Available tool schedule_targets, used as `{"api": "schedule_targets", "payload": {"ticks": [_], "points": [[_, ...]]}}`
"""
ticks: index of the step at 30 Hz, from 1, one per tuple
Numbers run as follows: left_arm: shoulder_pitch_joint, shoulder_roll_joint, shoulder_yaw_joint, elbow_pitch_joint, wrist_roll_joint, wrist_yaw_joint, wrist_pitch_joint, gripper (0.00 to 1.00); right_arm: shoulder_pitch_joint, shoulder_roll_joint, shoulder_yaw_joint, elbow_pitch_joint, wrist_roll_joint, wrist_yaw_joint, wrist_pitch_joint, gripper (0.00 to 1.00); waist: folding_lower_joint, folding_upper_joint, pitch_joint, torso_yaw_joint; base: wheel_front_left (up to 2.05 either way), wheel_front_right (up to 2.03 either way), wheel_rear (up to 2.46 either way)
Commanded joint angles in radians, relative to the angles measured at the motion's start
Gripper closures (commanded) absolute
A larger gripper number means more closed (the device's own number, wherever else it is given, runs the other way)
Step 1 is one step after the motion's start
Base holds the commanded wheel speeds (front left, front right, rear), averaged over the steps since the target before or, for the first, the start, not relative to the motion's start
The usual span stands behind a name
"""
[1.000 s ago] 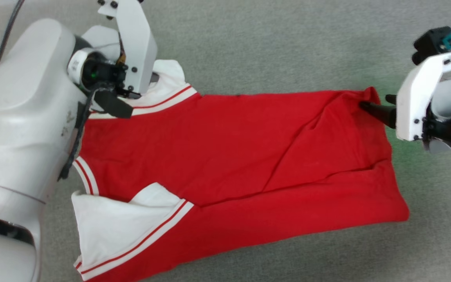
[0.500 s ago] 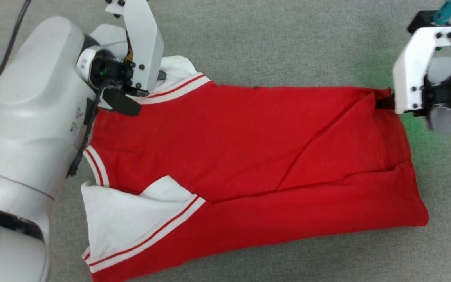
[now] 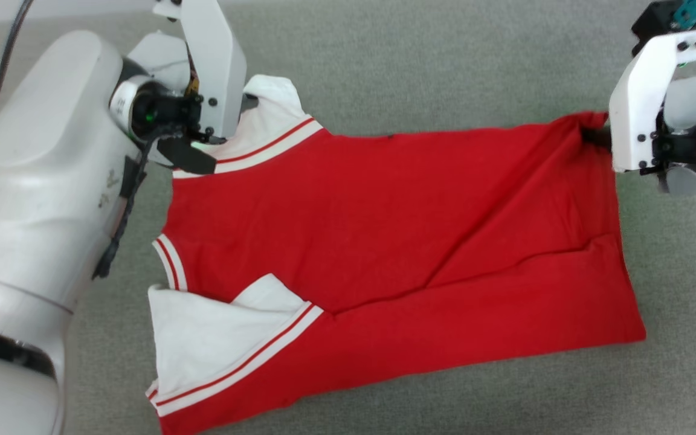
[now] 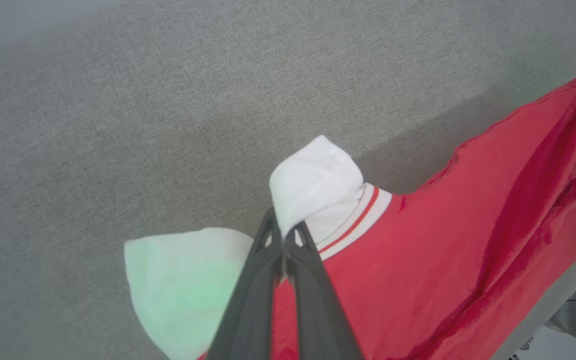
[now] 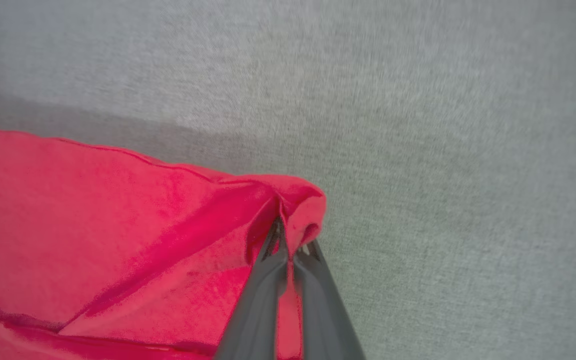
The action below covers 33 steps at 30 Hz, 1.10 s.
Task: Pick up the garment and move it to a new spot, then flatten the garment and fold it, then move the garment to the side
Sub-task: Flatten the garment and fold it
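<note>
shirt: soft, light, limp; likely sags between holds | left jaws: pressed together on far white sleeve | right jaws: pinching far hem corner; grip edges, corners

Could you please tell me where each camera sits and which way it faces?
Head view: on the robot's head, looking down at the soft red short-sleeved shirt with white sleeves on the grey fabric surface; its pale left arm and right arm show.
Left wrist view: on the left wrist, looking along the left gripper, jaws shut on a white sleeve.
Right wrist view: on the right wrist, looking along the right gripper, jaws shut on the red hem corner.
Shared: both wrist views show the shirt's red body.
</note>
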Motion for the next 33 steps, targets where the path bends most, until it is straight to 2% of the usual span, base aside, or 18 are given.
{"api": "schedule_targets", "payload": {"ticks": [1, 11, 12, 17, 21, 27, 33], "points": [[0.02, 0.009, -0.003, -0.017, -0.01, -0.004, -0.015, 1.0, 0.027, -0.017, 0.022, -0.038, 0.01, 0.004, -0.032, 1.0, 0.0, 0.0, -0.026, 0.009, 0.0, 0.0, 0.0], [0.184, 0.102, -0.039, -0.212, -0.021, -0.004, -0.126, 1.0, 0.208, -0.21, 0.161, -0.328, 0.072, 0.004, -0.228, 1.0, 0.0, 0.0, -0.097, 0.035, 0.0, 0.0, 0.0], [0.184, 0.102, -0.039, -0.212, -0.021, -0.004, -0.126, 1.0, 0.208, -0.21, 0.161, -0.328, 0.072, 0.004, -0.228, 1.0, 0.0, 0.0, -0.097, 0.035, 0.0, 0.0, 0.0], [0.3, 0.152, -0.035, -0.365, -0.015, 0.039, -0.182, 1.0, 0.317, -0.278, 0.175, -0.408, 0.103, 0.004, -0.279, 1.0, 0.0, 0.0, -0.119, 0.044, 0.0, 0.0, 0.0], [0.401, 0.194, -0.028, -0.51, -0.011, 0.114, -0.211, 1.0, 0.391, -0.31, 0.165, -0.455, 0.126, 0.004, -0.286, 1.0, 0.0, 0.0, -0.127, 0.048, 0.0, 0.0, 0.0], [0.57, 0.257, -0.011, -0.689, -0.019, 0.263, -0.25, 1.0, 0.479, -0.324, 0.131, -0.506, 0.146, 0.004, -0.266, 1.0, 0.0, 0.0, -0.125, 0.045, 0.0, 0.0, 0.0], [0.734, 0.267, 0.0, -0.779, -0.04, 0.392, -0.299, 1.0, 0.551, -0.313, 0.079, -0.515, 0.131, 0.004, -0.248, 1.0, 0.0, 0.0, -0.114, 0.044, 0.0, 0.0, 0.0]]}}
